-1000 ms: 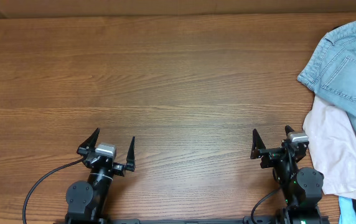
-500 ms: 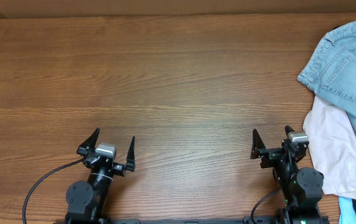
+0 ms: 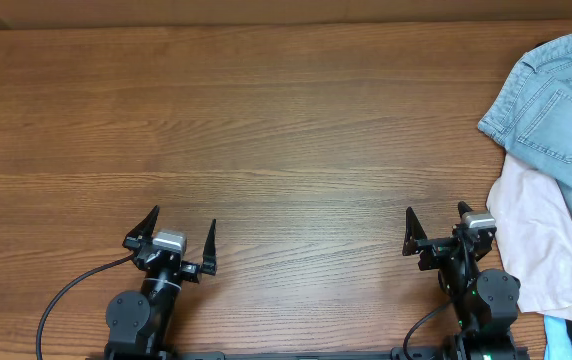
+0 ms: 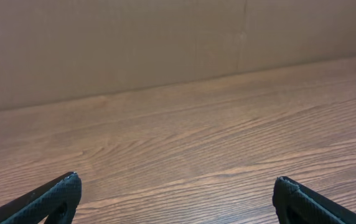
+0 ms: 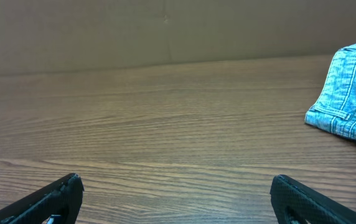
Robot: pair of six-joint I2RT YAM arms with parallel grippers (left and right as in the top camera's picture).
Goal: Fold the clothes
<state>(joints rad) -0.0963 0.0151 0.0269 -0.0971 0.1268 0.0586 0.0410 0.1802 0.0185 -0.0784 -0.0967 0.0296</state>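
The light-blue denim garment (image 3: 556,105) lies crumpled at the table's far right edge, with a stitched pocket showing. Its corner also shows at the right of the right wrist view (image 5: 349,99). My left gripper (image 3: 183,232) rests open and empty near the front edge at the left; in the left wrist view (image 4: 177,190) only bare wood lies between its fingertips. My right gripper (image 3: 434,224) rests open and empty near the front edge at the right, well short of the denim; the right wrist view (image 5: 177,190) shows nothing between its fingers.
A white cloth (image 3: 541,235) lies just under the denim at the right, next to my right arm. A bit of blue fabric (image 3: 571,335) shows at the bottom right corner. A brown cardboard wall (image 4: 134,43) stands behind the wooden table (image 3: 266,130).
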